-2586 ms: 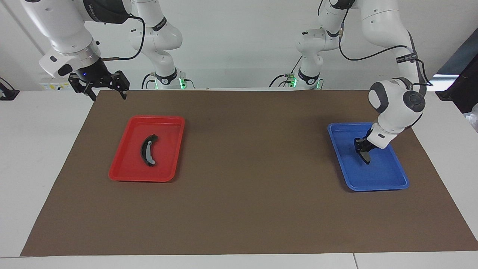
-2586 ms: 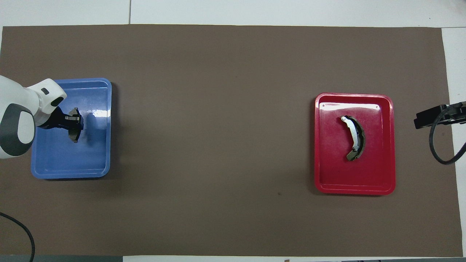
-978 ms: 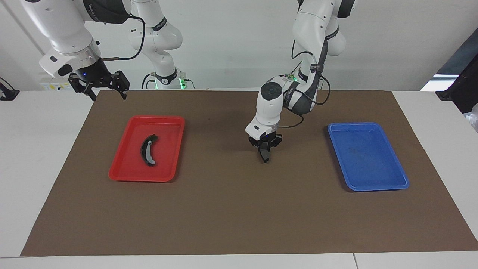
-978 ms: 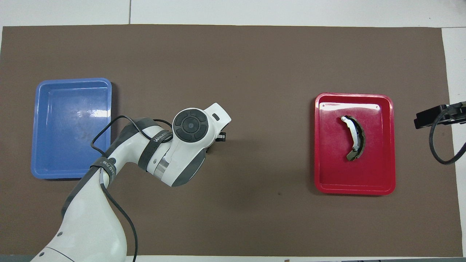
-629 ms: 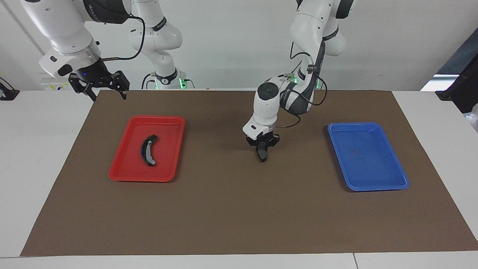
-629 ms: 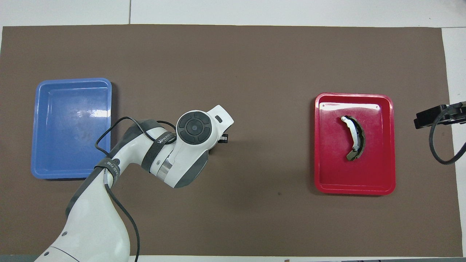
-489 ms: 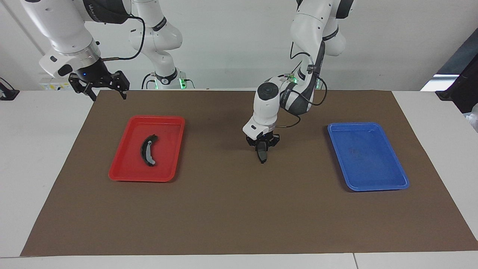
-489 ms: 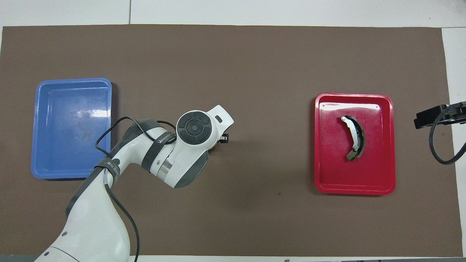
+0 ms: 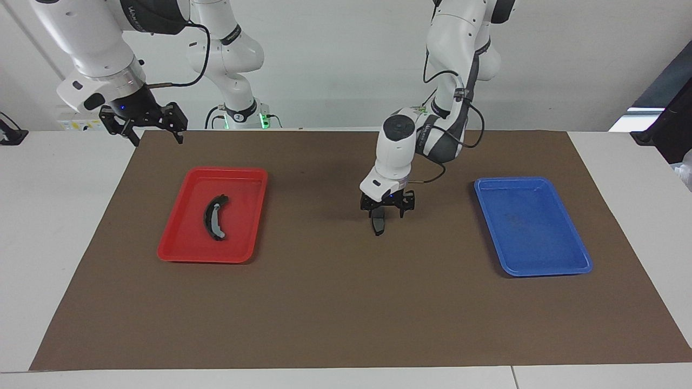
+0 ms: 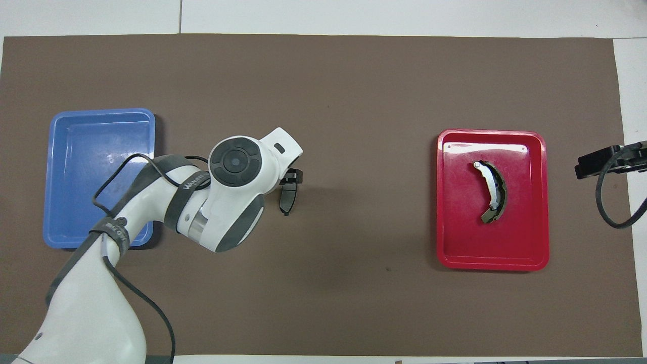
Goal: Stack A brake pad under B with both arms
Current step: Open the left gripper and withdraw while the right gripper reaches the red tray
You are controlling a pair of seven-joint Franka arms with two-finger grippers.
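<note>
Facing view: two arms at a tabletop [image 9: 346,302] covered by a brown mat, with the short brake pad [image 9: 378,225] lying on the mat about midway between the two trays.
Left gripper [image 9: 387,212]: hangs just above the short pad, its fingers spread apart and holding nothing; the pad looks set down and free of them.
Short pad, long axis: in the overhead view the short brake pad [image 10: 286,200] runs near-to-far, away from the robots, at the tip of the left gripper [image 10: 290,178].
Curved brake pad [image 9: 215,217]: lies inside the red tray [image 9: 184,254] toward the right arm's end of the tabletop, well apart from the short pad; its crescent also runs roughly near-to-far, with the light strip along one edge [image 10: 489,192].
Right gripper [image 9: 144,123]: waits in the air over the mat's edge at its own end, beside the red tray; fingers spread, empty.
Blue tray [image 9: 532,224]: empty, at the left arm's end.
Key relation: the curved pad sits at the right arm's end, so the right arm is the nearer one to fetch it.
Judged step: the bottom piece appears placed; the curved pad is not yet lifted.
Next move calls for: clearing the left arm away, then bringing the crescent along the short pad's axis so it rests on top without sliding off the stubby base.
</note>
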